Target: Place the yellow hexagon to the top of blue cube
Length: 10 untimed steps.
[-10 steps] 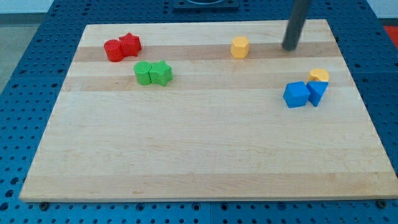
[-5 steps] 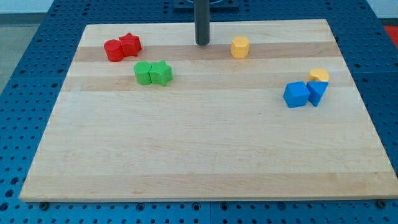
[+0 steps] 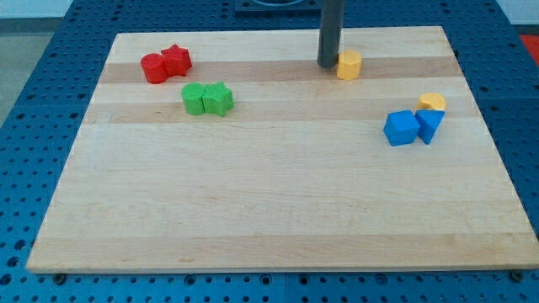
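The yellow hexagon [image 3: 349, 64] sits near the view's top, right of centre. My tip [image 3: 327, 65] touches its left side. The blue cube [image 3: 401, 128] lies lower and to the right, with a second blue block [image 3: 429, 125] against its right side. A yellow round block [image 3: 432, 103] sits just above that pair. The hexagon is up and to the left of the blue cube, well apart from it.
Two red blocks [image 3: 165, 64] lie together at the top left of the wooden board [image 3: 269, 210]. Two green blocks [image 3: 207, 98] lie together just below and right of them. Blue pegboard surrounds the board.
My tip swung from the top right to the left of the hexagon, then came right against it. The hexagon has slid about 30 pixels to the right.
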Each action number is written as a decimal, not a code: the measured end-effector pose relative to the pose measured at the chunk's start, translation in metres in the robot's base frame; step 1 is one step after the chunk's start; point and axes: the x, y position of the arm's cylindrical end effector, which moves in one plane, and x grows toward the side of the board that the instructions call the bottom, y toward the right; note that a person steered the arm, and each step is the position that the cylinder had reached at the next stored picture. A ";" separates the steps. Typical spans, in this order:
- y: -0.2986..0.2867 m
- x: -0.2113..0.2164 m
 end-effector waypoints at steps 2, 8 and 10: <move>0.021 0.022; 0.035 0.062; 0.026 0.019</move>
